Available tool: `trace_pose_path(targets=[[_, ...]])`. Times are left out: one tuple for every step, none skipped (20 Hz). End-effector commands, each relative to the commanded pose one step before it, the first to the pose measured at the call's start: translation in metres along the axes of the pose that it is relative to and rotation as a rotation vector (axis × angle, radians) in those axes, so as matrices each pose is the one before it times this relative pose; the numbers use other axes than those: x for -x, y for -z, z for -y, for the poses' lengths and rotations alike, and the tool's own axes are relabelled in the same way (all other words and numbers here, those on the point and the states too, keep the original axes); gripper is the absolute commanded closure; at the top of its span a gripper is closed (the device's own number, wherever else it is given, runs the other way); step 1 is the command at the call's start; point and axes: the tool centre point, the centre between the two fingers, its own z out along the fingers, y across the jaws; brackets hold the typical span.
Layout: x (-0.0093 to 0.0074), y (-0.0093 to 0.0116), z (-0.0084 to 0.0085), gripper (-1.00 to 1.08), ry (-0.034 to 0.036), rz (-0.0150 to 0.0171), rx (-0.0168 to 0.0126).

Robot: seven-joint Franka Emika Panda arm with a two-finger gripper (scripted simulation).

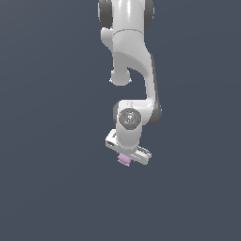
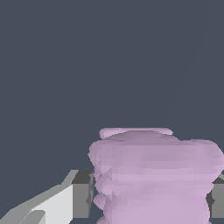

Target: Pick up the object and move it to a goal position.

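- I see the gripper [image 1: 127, 158] clenched on the object [image 1: 124, 160]; in the wrist view the lump sits squarely between the two fingers [image 2: 82, 194], touching both.
- The object [image 2: 153, 175] is a pale pink-lilac lump, matte, its faces rippled in horizontal bands with small rounded nubs down its edges.
- Its shape is blocky and stepped: a narrower flat cap at the end farthest from the palm, a wider body nearer it.
- I cannot tell its long axis for certain; its near end is cut off in the wrist view.
- In the exterior view it pokes out just below the gripper and is far narrower than it.
- The fingers are smooth grey with dark tips; the arm [image 1: 134, 70] is glossy white with dark joints.
- Behind everything I see only a flat slate-blue surface.
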Motion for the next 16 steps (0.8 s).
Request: trace_pose_path(targets=[[-0.00024,0.00244,-0.00066,1.08,-0.00002,-0.00051,-0.00026],[-0.00008,0.00201,-0.00068,1.08,0.00000,0.00000,0.00000],[-0.00010,0.00260,-0.00088,1.08,0.00000,0.00000,0.00000],[-0.00012,0.00320,-0.00108,1.08,0.00000,0.00000,0.00000],[-0.00015,0.00381,-0.00129,1.08,0.00000,0.00000,0.00000],[-0.00018,0.00443,-0.00150,1.08,0.00000,0.00000,0.00000],[-0.00020,0.00507,-0.00171,1.08,0.00000,0.00000,0.00000],[-0.00023,0.00573,-0.00193,1.08,0.00000,0.00000,0.00000],[-0.00027,0.00642,-0.00216,1.08,0.00000,0.00000,0.00000],[-0.00030,0.00713,-0.00239,1.08,0.00000,0.00000,0.00000],[-0.00034,0.00787,-0.00264,1.08,0.00000,0.00000,0.00000],[-0.00043,0.00843,-0.00292,1.08,-0.00001,0.00054,-0.00043],[-0.00042,0.00930,-0.00310,1.08,0.00000,0.00000,0.00000],[-0.00046,0.00992,-0.00329,1.08,0.00000,0.00000,0.00000],[-0.00051,0.01049,-0.00347,1.08,0.00000,0.00000,0.00000],[-0.00056,0.01100,-0.00363,1.08,0.00000,0.00000,0.00000]])
